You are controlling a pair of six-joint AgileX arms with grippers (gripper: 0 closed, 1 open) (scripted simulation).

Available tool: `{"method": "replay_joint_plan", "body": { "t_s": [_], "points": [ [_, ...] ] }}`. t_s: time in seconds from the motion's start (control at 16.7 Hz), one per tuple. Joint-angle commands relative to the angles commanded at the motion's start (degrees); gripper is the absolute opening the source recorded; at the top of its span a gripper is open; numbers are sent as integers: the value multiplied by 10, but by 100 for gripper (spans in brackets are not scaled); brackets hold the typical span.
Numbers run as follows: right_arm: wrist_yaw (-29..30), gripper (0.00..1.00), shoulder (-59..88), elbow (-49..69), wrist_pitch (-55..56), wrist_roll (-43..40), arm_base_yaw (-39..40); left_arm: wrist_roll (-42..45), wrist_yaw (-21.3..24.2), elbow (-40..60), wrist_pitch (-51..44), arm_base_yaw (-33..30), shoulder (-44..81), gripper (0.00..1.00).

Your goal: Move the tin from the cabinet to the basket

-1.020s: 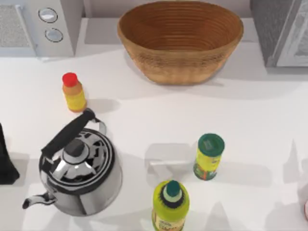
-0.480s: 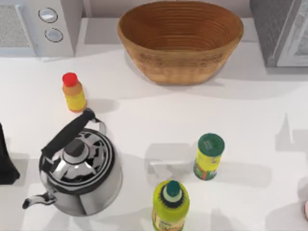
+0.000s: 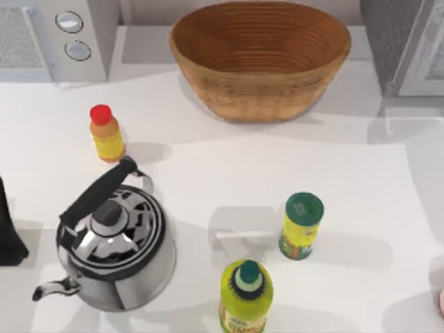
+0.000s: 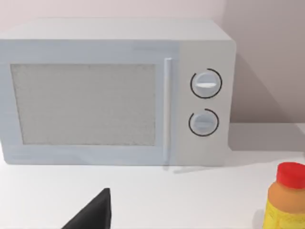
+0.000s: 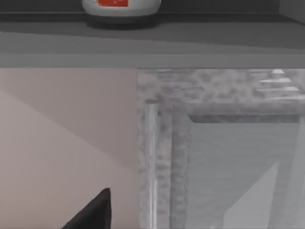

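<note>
Tin in cabinet; basket holds nothing.
What looks like the tin [image 5: 120, 7], pale with a red label, sits on a dark cabinet [image 3: 397, 41] ledge facing the right gripper [image 5: 93, 214]. The basket [image 3: 260, 97] stands left of the cabinet. The left gripper [image 4: 93, 214] faces the microwave [image 4: 114, 95]. Jaw state: cannot tell, either arm.

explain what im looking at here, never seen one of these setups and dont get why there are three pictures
This is a simulated two-armed AgileX robot at a white table. One camera looks down from above; the other two ride on the arms' wrists.

From above you see a wicker basket at the back, a microwave at back left, a grey cabinet at back right, a kettle, a red-capped bottle, a green-lidded shaker and a green-capped bottle.

The left wrist camera faces the microwave. The right wrist camera faces the cabinet; a white and red object sits above it. Nothing is visibly held.
</note>
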Motion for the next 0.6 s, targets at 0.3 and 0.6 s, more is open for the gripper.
{"method": "replay_joint_plan", "body": {
  "t_s": [0.3, 0.6],
  "points": [
    [21, 100, 157, 210, -48, 2, 24, 0, 0, 0, 0, 0, 0, 100],
    [33, 100, 241, 323, -74, 2, 37, 0, 0, 0, 0, 0, 0, 100]
  ]
}}
